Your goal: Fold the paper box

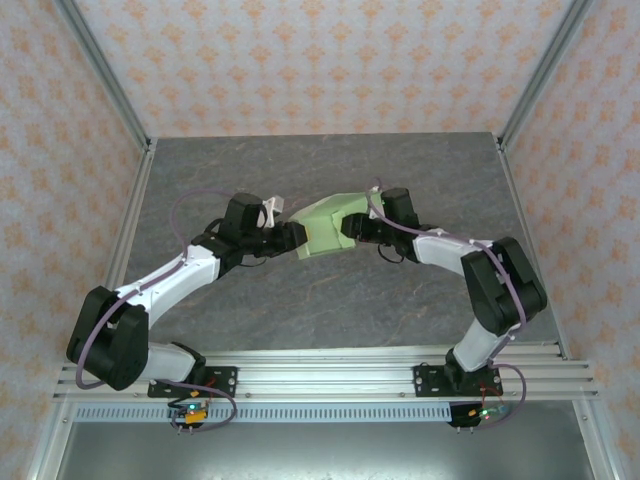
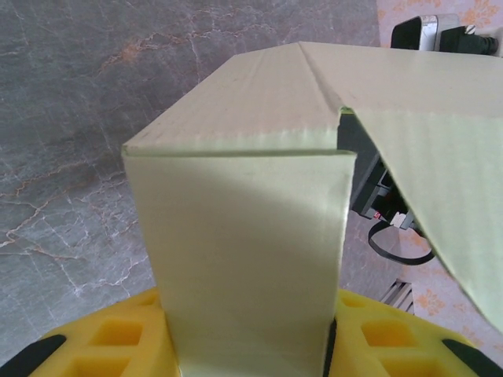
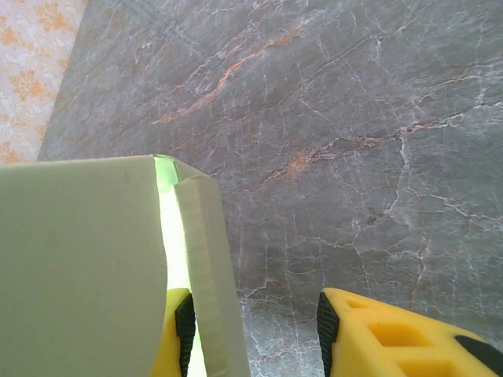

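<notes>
On the left, the left claw [image 2: 247, 334] is clamped across a folded panel of the paper box [image 1: 325, 225]. Its yellow fingers [image 2: 102, 342] press in from both sides so the card stands firm. That grip appears to hold the pale green box up off the table [image 1: 330, 320], mid-scene between the two arms. The box is half-formed, with one big flap spreading loose to the right. Over on the right, the right claw [image 3: 255, 334] stands apart. A narrow side strip sits just against one black pad [image 3: 185, 330], and the other finger is well clear. It looks to be lining up to pinch that strip home while the left claw anchors the box.
</notes>
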